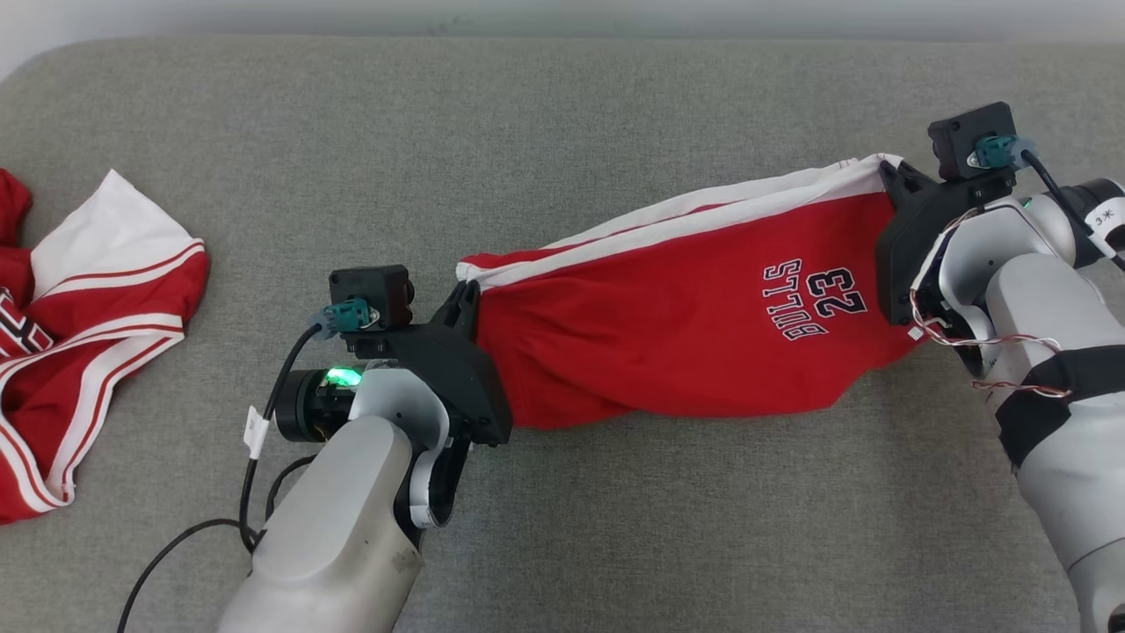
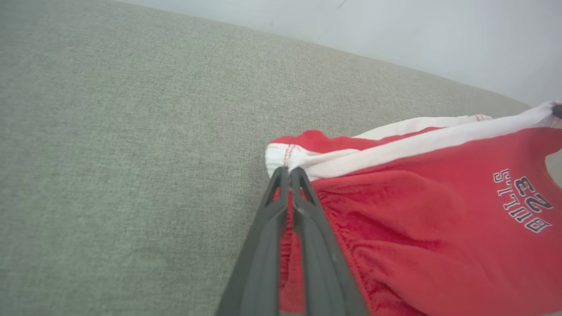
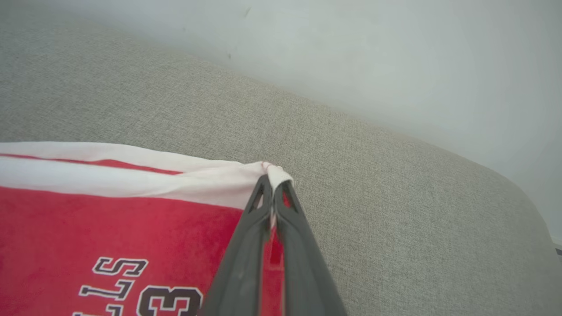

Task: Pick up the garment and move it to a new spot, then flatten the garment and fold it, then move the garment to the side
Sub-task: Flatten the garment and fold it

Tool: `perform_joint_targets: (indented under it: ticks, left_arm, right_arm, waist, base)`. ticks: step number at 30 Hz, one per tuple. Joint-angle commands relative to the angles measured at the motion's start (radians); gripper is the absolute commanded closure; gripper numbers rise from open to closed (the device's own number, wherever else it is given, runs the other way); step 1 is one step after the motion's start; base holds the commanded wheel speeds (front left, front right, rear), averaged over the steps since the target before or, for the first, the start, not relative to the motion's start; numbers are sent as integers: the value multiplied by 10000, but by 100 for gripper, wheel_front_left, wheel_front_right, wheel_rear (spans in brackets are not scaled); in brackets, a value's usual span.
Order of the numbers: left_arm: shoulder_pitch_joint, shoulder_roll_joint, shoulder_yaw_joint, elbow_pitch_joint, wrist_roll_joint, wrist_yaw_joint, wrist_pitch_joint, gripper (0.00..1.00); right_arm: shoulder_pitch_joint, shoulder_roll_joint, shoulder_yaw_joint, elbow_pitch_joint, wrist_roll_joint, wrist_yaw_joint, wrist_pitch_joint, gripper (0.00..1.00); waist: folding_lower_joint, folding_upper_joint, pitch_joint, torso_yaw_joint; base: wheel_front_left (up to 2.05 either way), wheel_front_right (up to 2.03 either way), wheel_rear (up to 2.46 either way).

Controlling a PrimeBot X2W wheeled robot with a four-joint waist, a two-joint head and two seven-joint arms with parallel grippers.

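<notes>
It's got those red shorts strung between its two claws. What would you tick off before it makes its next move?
1. Is the left gripper shut on one end of the red shorts? ok.
2. Is the right gripper shut on the white-trimmed corner at the other end? ok.
3. Is the cloth flat between them? not ok: the lower edge sags and bunches near the left gripper.
4. Is there bare grey surface in front of the shorts? ok.
5. Is the other red-and-white garment apart from the shorts? ok: it lies far to the left.
6. How deep is each pinch? cannot tell.
</notes>
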State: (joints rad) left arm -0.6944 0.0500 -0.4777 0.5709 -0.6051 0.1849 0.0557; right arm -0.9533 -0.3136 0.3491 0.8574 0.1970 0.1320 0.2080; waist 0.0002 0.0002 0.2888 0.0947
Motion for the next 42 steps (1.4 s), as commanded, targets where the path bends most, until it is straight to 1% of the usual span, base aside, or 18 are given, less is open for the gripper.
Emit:
perform_joint_targets:
  ticks: [1,2,6,10,12,15,17,19,20,23,26,30,34,37,42]
  left_arm:
    - [-176,9,-97,132,-118,30,-158,0]
    - [-221,9,-147,202,-141,40,-261,0]
    - [-387,9,-211,417,-242,78,-944,0]
    - [-383,28,-94,532,-218,-69,-1984,0]
    - [-235,191,-68,553,-26,-143,-2572,0]
    - [119,432,-46,382,437,-78,-3081,0]
    - [475,562,16,100,664,-176,-3193,0]
    - [843,816,261,-477,1092,-272,-3206,0]
    - [843,816,261,-477,1092,-272,-3206,0]
    - [1809,986,662,-1426,1809,-402,-3197,0]
    - [2749,1039,1157,-2458,2437,-580,-3201,0]
    - [4066,998,1780,-3441,3064,-917,-3201,0]
    - [5083,948,2380,-4017,3597,-1229,-3202,0]
    - [5654,896,2757,-4338,3889,-1365,-3203,0]
    - [6202,797,3284,-4724,4213,-1641,-3203,0]
  right_arm:
    - [-140,127,-26,201,-70,-27,-206,17]
    - [-161,212,3,292,-54,-27,-303,0]
    - [-272,350,40,635,-27,-27,-867,0]
    - [-227,490,-15,937,199,-27,-1428,0]
    - [-118,495,-79,1096,441,-27,-1555,0]
    - [91,440,-203,1300,928,-27,-1586,0]
    - [271,421,-180,1425,1174,-27,-1383,0]
    - [448,415,-120,1453,1536,-27,-1171,0]
    - [448,415,-120,1453,1536,-27,-1171,0]
    - [690,135,-39,1461,1855,-27,-994,0]
    - [949,51,-51,1553,2143,-27,-882,0]
    - [1105,-211,-206,1809,2319,-27,-838,0]
    - [1147,-338,-418,2171,2319,-27,-869,0]
    - [1070,-381,-695,2470,2422,-27,-875,0]
    - [912,-408,-810,2836,2440,-27,-566,0]
  waist:
    - [-2,-2,43,9]
    - [-2,-2,41,1]
    - [-2,-2,-22,-23]
    - [-2,-2,-208,-9]
    - [-2,-2,-341,19]
    - [-2,-2,-562,82]
    - [-2,-2,-697,135]
    - [-2,-2,-805,187]
    - [-2,-2,-805,187]
    - [-2,-2,-909,288]
    - [-2,-2,-967,390]
    - [-2,-2,-936,559]
    - [-2,-2,-856,743]
    - [-2,-2,-780,874]
    - [-2,-2,-605,1082]
  base:
    - [0,0,0]
    - [0,0,0]
    - [0,0,0]
    - [0,0,0]
    - [0,0,0]
    - [0,0,0]
    - [0,0,0]
    - [0,0,0]
    - [0,0,0]
    - [0,0,0]
    - [0,0,0]
    - [0,0,0]
    - [0,0,0]
    - [0,0,0]
    - [0,0,0]
